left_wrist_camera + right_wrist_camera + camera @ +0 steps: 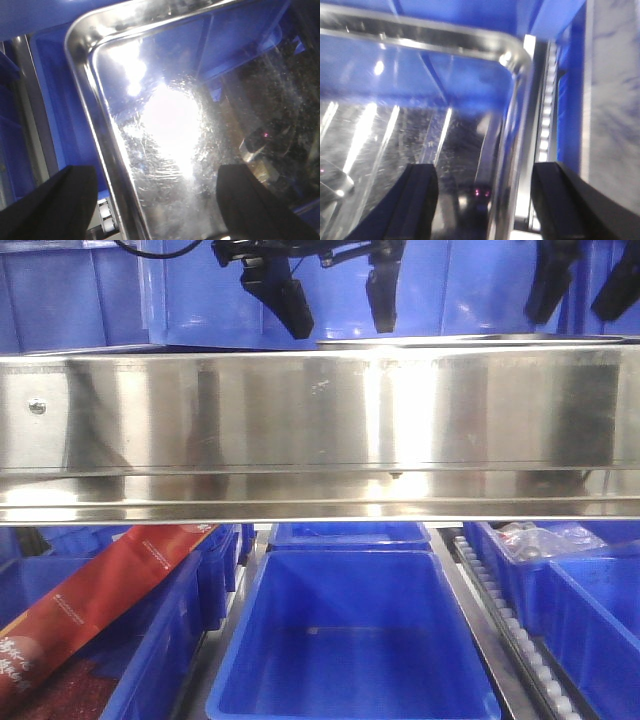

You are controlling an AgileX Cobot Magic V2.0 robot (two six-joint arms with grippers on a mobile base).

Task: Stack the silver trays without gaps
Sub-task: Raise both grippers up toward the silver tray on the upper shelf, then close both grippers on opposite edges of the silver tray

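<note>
A silver tray shows edge-on as a thin rim just above the steel band. In the left wrist view the tray fills the frame, its rounded corner at the top left. My left gripper is open astride the tray's left rim, one finger outside over blue plastic and the other over the tray floor. The right wrist view shows the same kind of tray with its corner at the upper right. My right gripper is open astride that right rim. Both grippers hang above the rim.
A broad steel band with a screw crosses the front view and hides the tray's body. Below it stand blue bins, a red box at left and a roller rail at right. Blue bin walls surround the tray.
</note>
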